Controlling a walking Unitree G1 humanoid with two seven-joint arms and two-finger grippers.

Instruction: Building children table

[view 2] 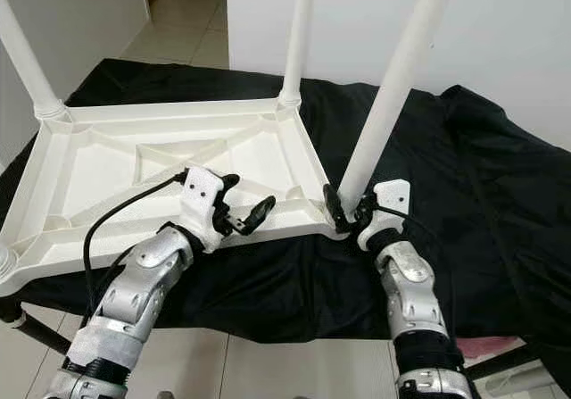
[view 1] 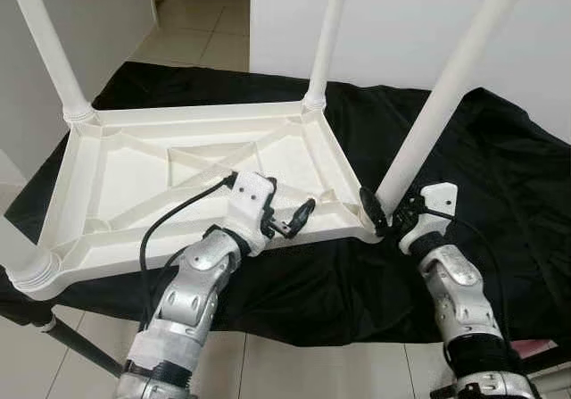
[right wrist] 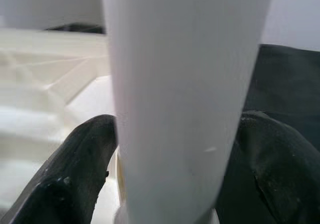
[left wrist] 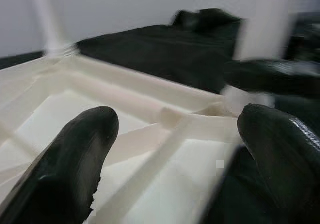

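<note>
A white plastic table top (view 1: 134, 171) lies upside down on a black cloth. White legs stand up from its far left corner (view 1: 49, 46) and far right corner (view 1: 326, 37). A third leg (view 1: 455, 87) rises tilted from the near right corner. My right gripper (view 1: 385, 210) is shut on the base of this leg, one finger on each side of it, as the right wrist view shows (right wrist: 177, 149). My left gripper (view 1: 299, 219) hovers open over the table's near rim, nothing between its fingers (left wrist: 75, 154). The near left corner socket (view 1: 34, 272) sits at the picture's edge.
The black cloth (view 1: 500, 176) covers a low platform and drapes over its front edge. Tiled floor (view 1: 294, 368) lies in front of me. White walls stand behind, with a doorway (view 1: 192, 6) at the back left. A black pole (view 1: 71, 341) slants at the lower left.
</note>
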